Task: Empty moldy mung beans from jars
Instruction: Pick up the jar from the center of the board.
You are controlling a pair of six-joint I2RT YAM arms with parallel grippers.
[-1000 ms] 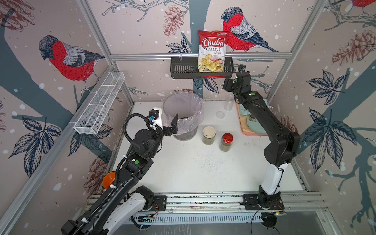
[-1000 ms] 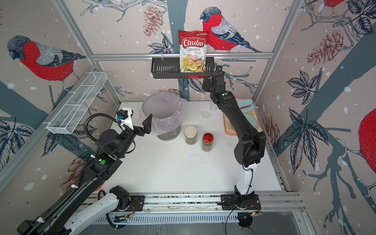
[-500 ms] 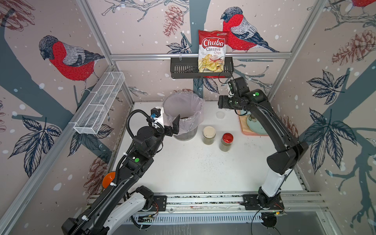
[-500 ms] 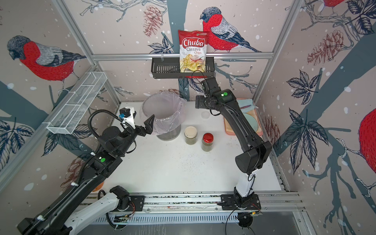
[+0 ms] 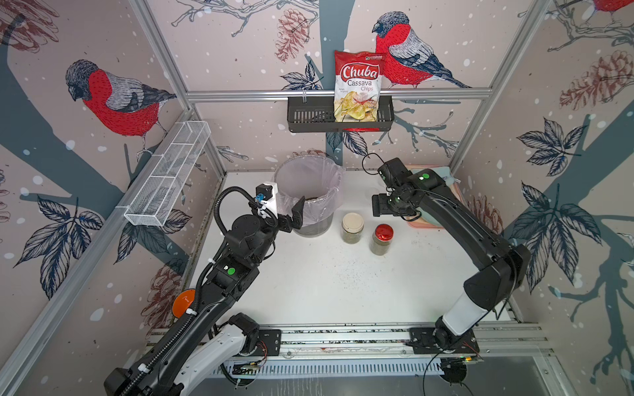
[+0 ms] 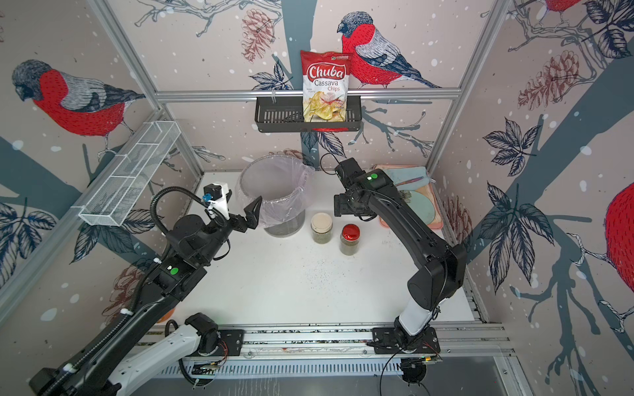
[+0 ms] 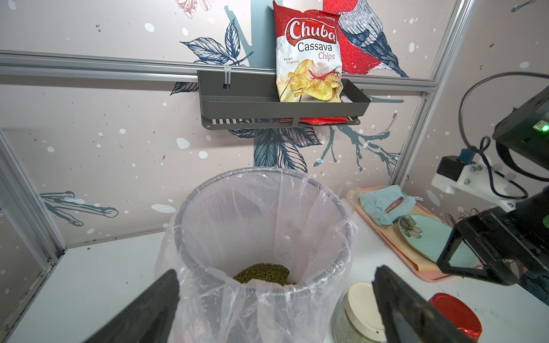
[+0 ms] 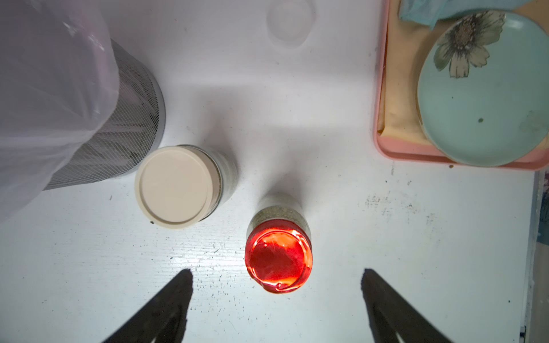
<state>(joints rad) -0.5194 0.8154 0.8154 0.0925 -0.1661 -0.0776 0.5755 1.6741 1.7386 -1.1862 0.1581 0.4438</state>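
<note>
Red-lid jar free all round; beige-lid jar just beside bin.

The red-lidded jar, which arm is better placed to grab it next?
Probably the right. The right gripper hangs open above the red-lidded jar, and in the right wrist view its fingers sit either side of the lid. The left gripper, also open, faces the lined bin.

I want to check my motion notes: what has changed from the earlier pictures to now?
The right gripper came down from near the shelf at the back to over the red-lid jar, jaws open, holding nothing. Nothing was taken hold of. The left gripper, open by the bin, the beige-lid jar and the red-lid jar stayed about where they were.
</note>
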